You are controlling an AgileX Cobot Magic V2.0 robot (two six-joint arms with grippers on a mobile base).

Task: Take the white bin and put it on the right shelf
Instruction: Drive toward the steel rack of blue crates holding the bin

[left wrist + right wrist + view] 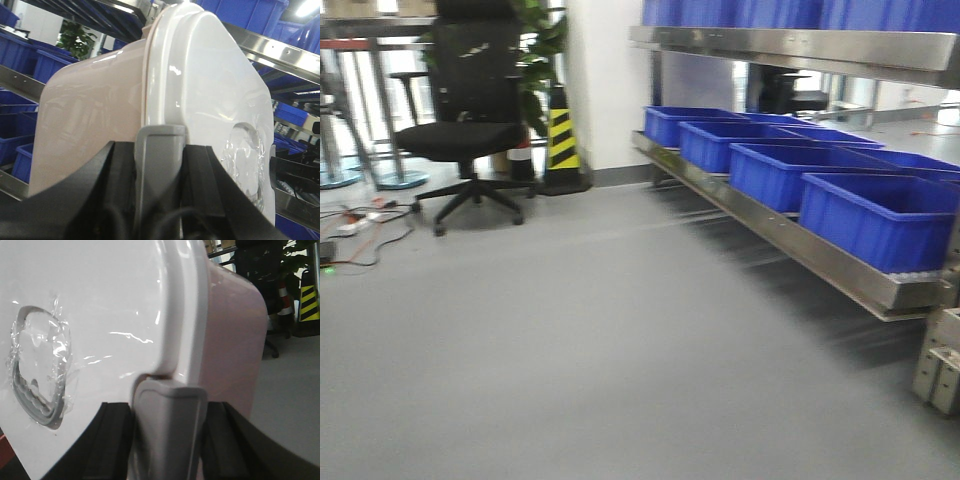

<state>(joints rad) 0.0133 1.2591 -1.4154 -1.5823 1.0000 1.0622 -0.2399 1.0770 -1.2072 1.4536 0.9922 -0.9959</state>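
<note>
My left end effector point(161, 140) and right end effector point(167, 392) each clamp the white bin point(200, 75) by its rim. The right shelf point(790, 235) lies at the right of the front view.

**Shelf point(770, 228) with crates on the right, chair and cone at the back**

The steel shelf runs along the right side, receding toward a white wall point(605, 80). Blue crates point(790, 175) stand in a row on its low level, one just beside the next, with more behind them. An upper rail point(800, 48) crosses above, and further blue crates point(770, 12) sit on top of it. A metal bracket point(942, 365) shows at the right edge. Grey floor point(580, 350) fills the foreground. At the back left a black office chair point(470, 110) stands near a black-and-yellow striped cone point(561, 140), with a plant point(542, 40) behind them. Cables point(365, 225) lie on the floor at the far left. The picture is slightly blurred.
</note>
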